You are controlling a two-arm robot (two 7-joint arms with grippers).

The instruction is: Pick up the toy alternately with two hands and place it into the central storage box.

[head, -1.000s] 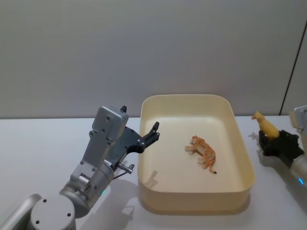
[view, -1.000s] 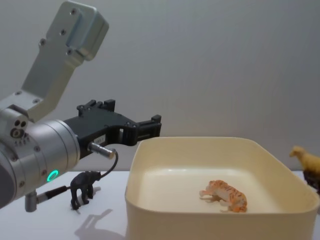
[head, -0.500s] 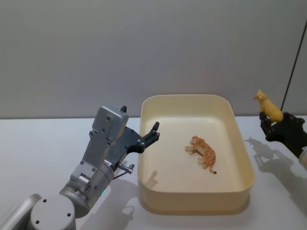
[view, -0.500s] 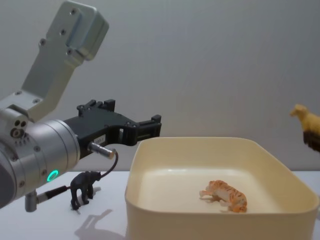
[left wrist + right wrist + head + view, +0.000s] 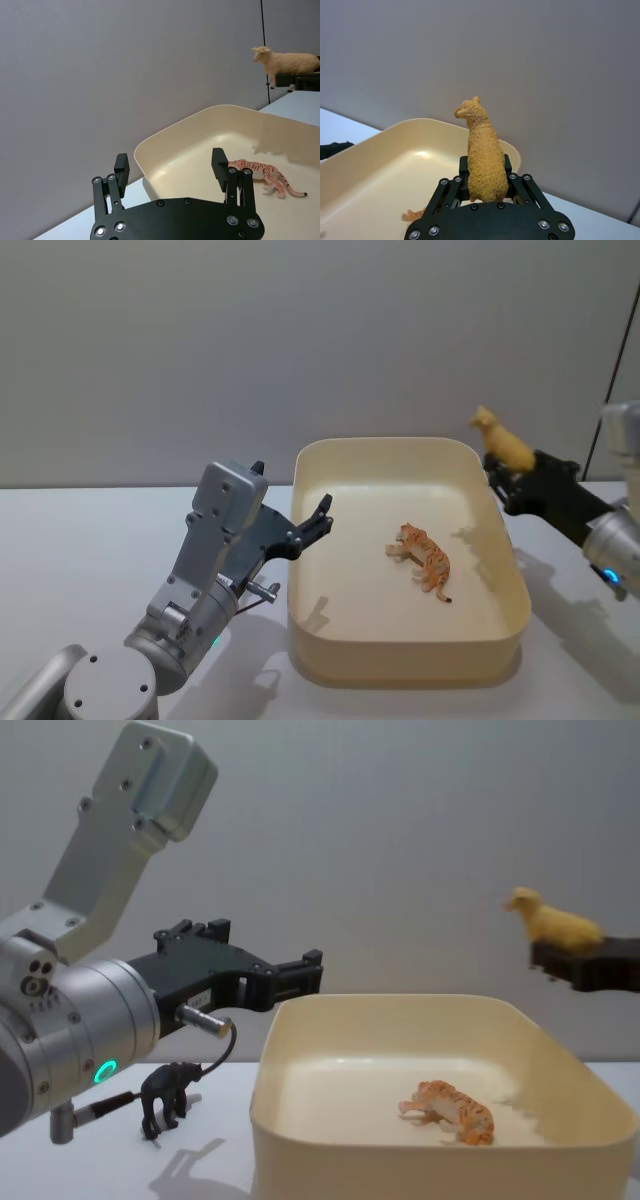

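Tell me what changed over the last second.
The right gripper, jaws shut on the yellow toy animal, rose and swung left to above the right rim of the storage box. The left gripper, open beside the box, the tiger inside and the black elephant stayed put.

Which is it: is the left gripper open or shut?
Open: the left gripper has fingers wide apart, empty, beside the storage box. The right gripper holds the yellow toy above its right side.

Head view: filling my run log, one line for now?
right tool shut on llama, raised by box rim | left tool open beside box | tiger in box
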